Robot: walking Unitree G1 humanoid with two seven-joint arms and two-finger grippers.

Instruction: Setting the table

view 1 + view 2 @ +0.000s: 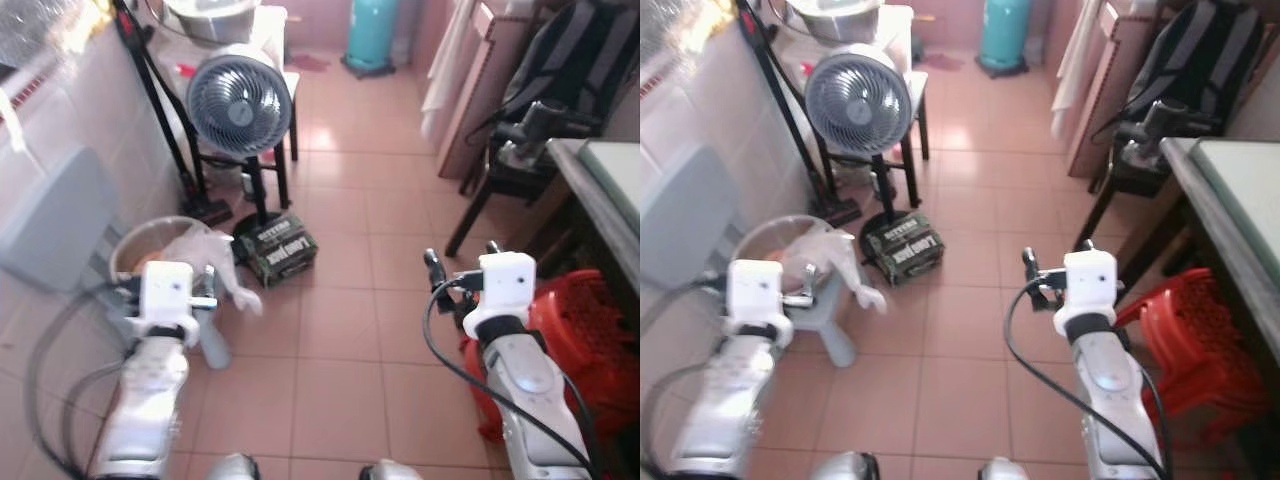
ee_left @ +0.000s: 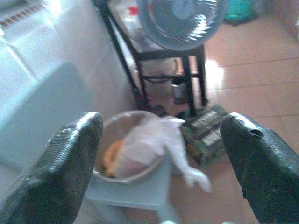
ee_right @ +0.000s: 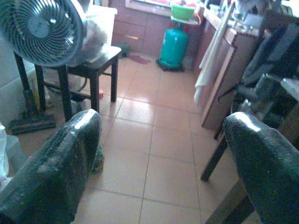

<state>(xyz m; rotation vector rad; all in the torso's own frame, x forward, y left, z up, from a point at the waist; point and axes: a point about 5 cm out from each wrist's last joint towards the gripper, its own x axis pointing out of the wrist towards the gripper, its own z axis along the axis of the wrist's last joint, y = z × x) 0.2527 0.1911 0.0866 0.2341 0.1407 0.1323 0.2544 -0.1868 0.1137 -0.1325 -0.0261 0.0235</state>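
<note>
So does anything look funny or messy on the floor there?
A bit. A bowl sits low on a small grey stool by the wall, with a crumpled white plastic bag spilling over its rim toward the tiles. A dark printed box lies askew against the fan's base. Both grippers, left and right, are open, holding nothing.

Bright daylight pours in, washing out the wall (image 1: 90, 90) at upper left in the head views. Glare shines off the tiled floor (image 1: 340, 130) near the fan (image 1: 240, 103). Everything's soft, and the left wrist view is blurrier, with a bluish cast.
</note>
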